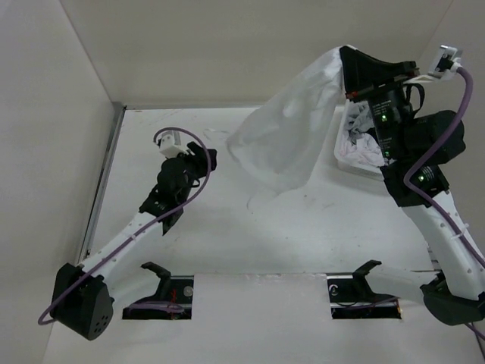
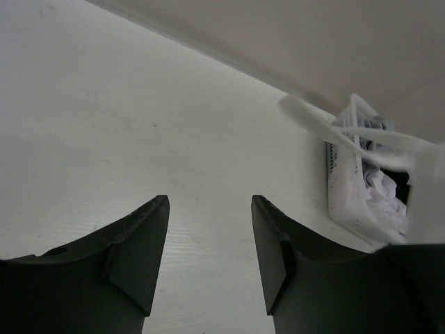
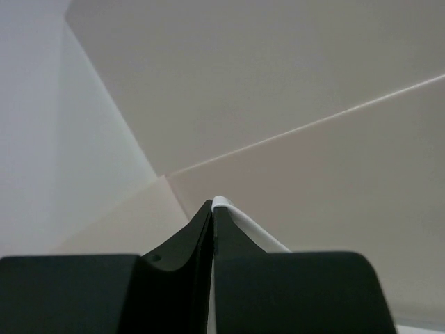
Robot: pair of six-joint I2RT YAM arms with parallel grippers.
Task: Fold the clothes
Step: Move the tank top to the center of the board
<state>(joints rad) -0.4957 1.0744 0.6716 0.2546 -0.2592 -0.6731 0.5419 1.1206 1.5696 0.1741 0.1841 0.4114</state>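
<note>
— Whereabouts of white top (image 1: 284,140)?
— Dangles above table (image 1: 227,235) beside basket (image 2: 342,191), pinched in right gripper (image 3: 212,207).
— Handling?
— Looks light, limp, thin; worth taking by lower hem with left gripper (image 2: 208,223), spread, empty.

White top (image 1: 280,144): thin, matt, slightly see-through cloth is seen. Basket (image 2: 344,195), far right: smooth white slotted plastic. Table (image 2: 139,125): matt white, fine grain noted. Left gripper (image 2: 210,209) and right gripper (image 3: 212,209): fingers moulded in matt black plastic.
</note>
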